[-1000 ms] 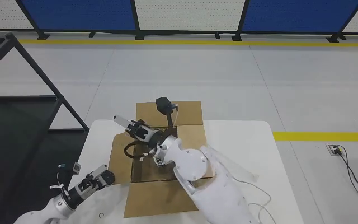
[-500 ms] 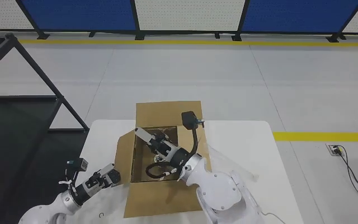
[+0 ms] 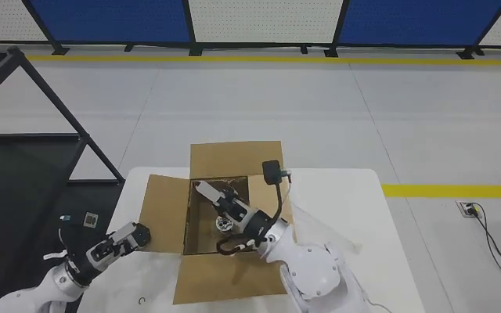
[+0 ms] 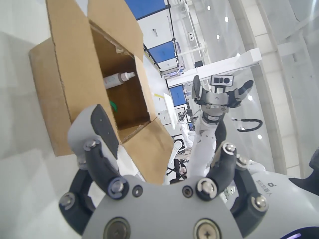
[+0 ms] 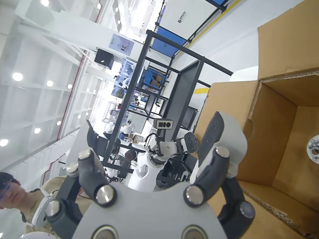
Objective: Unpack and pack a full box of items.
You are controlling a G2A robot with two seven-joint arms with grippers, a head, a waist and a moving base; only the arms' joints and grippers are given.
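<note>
Unpacking is judged in hand: with both jaws spread empty, the box (image 3: 235, 160) under the right jaws must be entered.

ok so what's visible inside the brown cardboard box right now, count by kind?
White plastic spray bottle: 1
White round item with a centre hole: 1
Small green item, mostly hidden: 1
Total: 3 visible inside the brown cardboard box
</note>
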